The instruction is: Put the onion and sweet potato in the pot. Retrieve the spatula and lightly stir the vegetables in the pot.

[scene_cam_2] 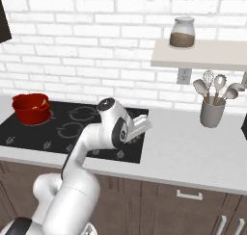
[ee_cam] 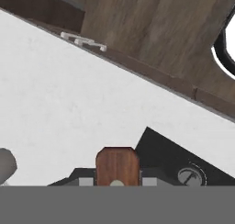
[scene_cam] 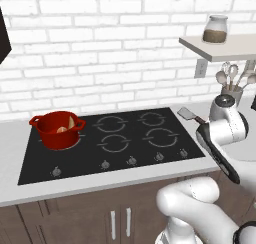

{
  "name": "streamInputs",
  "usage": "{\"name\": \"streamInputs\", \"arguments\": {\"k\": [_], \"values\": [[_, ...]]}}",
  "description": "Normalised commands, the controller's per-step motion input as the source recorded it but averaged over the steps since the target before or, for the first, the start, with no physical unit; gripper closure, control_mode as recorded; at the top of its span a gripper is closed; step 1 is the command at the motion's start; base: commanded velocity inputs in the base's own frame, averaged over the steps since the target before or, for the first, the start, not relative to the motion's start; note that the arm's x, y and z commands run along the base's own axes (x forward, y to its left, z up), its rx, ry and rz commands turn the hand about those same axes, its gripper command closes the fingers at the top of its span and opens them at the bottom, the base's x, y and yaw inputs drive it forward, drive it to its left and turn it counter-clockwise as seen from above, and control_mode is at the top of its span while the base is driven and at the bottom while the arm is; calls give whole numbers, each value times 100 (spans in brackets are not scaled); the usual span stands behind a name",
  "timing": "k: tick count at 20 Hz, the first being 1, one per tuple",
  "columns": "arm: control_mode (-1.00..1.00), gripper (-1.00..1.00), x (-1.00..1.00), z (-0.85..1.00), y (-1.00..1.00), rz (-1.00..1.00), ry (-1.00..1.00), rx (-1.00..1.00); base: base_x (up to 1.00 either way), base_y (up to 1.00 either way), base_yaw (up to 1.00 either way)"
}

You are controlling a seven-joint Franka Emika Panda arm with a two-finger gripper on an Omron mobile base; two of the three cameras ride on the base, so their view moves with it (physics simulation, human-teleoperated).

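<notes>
Looking from the left base view, the pot [scene_cam: 57,129] stands on the front left burner of the cooktop [scene_cam: 125,138], with pale and orange pieces inside that seem to be the onion [scene_cam: 62,129] and the sweet potato [scene_cam: 71,122]; their shapes are too small to separate well. The spatula [scene_cam: 187,114] shows its grey blade beside the arm, above the right edge of the cooktop, and its handle goes behind the wrist. In the right base view the gripper [scene_cam_2: 140,124] is partly hidden by the arm, pale parts sticking out. In the hand view the fingers [ee_cam: 85,179] are close together, clamped on a brown wooden handle. The spatula is probably light and stiff, best held on the handle, and could turn in the grip.
</notes>
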Motion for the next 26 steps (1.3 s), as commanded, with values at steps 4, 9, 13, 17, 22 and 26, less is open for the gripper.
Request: {"name": "streamInputs", "arguments": {"k": [4,9,13,17,22,26], "values": [[-100,100,51,100,70,48,0,-13,0,0,0],[-100,100,37,100,67,47,0,-21,0,0,0],[-100,100,6,85,65,50,0,-31,0,0,0],[-100,100,7,75,88,36,1,-47,0,0,0],[-100,100,39,76,67,31,15,-40,0,0,0],[-100,100,47,92,49,32,26,-30,0,0,0]]}}
